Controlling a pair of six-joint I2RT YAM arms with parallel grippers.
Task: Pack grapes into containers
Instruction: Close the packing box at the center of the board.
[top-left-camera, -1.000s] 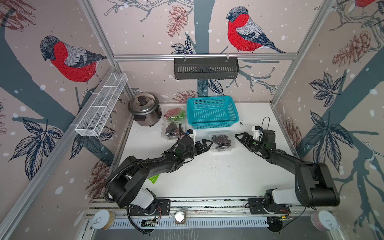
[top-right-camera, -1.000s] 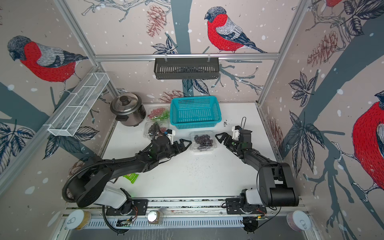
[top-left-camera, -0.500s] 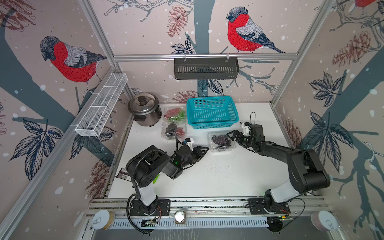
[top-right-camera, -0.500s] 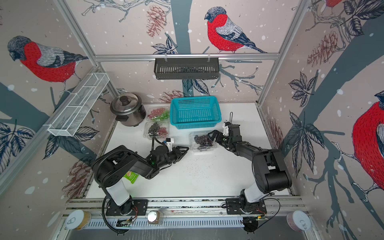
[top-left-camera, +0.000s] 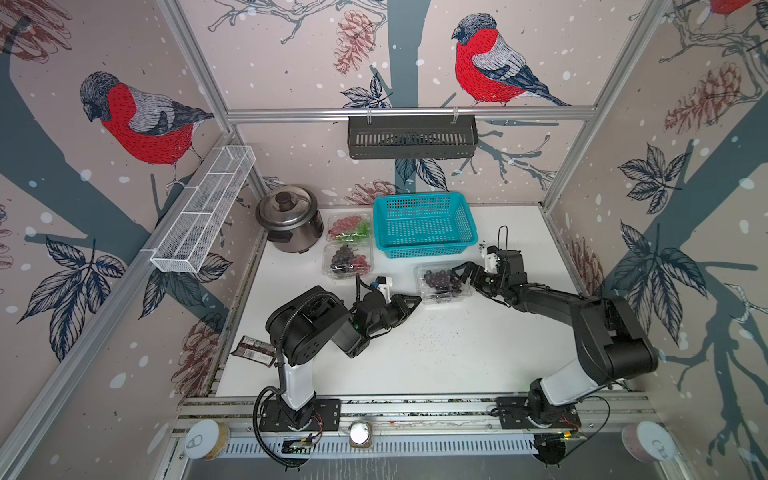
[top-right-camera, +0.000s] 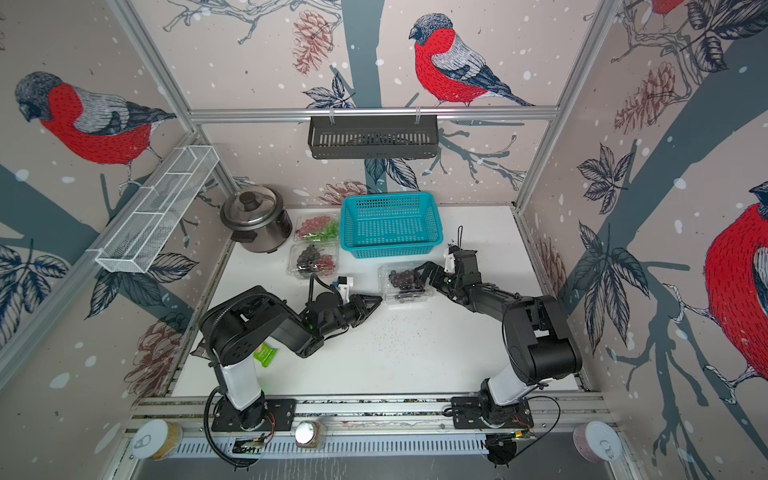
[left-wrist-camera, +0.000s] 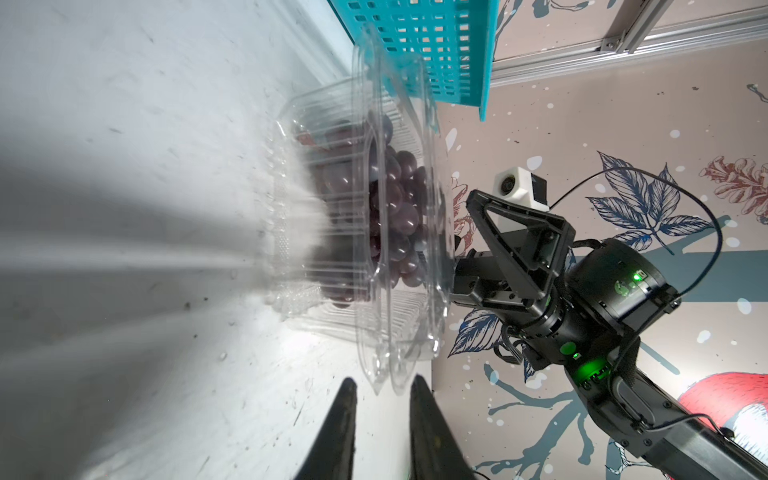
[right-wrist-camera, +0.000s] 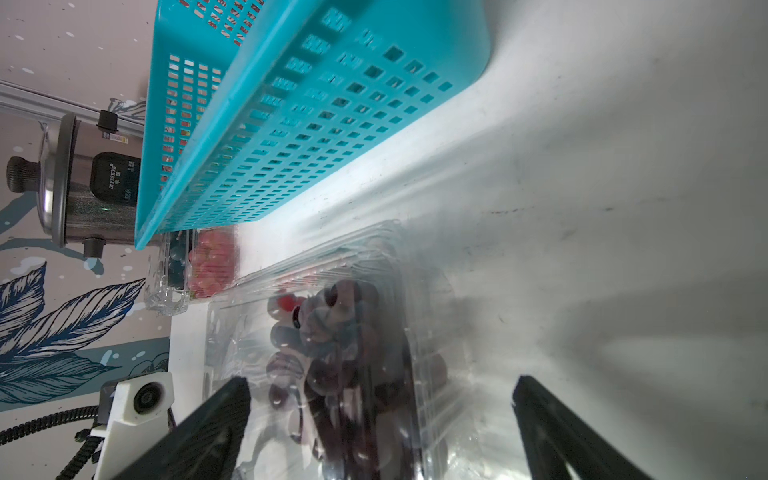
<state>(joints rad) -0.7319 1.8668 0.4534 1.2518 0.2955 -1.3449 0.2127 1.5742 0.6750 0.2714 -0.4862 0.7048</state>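
A clear container (top-left-camera: 442, 286) (top-right-camera: 405, 286) with dark purple grapes (top-left-camera: 440, 279) (left-wrist-camera: 399, 216) (right-wrist-camera: 332, 332) lies in front of the basket, lid down. My left gripper (top-left-camera: 417, 300) (top-right-camera: 376, 300) (left-wrist-camera: 384, 384) sits at its near left corner, jaws narrowed to a small gap. The corner lips reach just between the tips, unpinched. My right gripper (top-left-camera: 468, 275) (top-right-camera: 428, 275) (right-wrist-camera: 382, 399) stands wide open, straddling its right end. Two more containers (top-left-camera: 348, 261) (top-left-camera: 349, 227) at the back left hold dark-and-red and red-and-green grapes.
A teal basket (top-left-camera: 424, 245) stands behind the near container, a steel rice cooker (top-left-camera: 289, 218) at the back left. A dark wrapper (top-left-camera: 253, 351) lies beside the table's left edge and a green packet (top-right-camera: 266, 355) under the left arm. Dark specks dot the table's middle.
My left gripper has narrowed from wide open while its arm folded back, tips staying by the container's left corner. My right gripper moved left onto the container's right end, still open.
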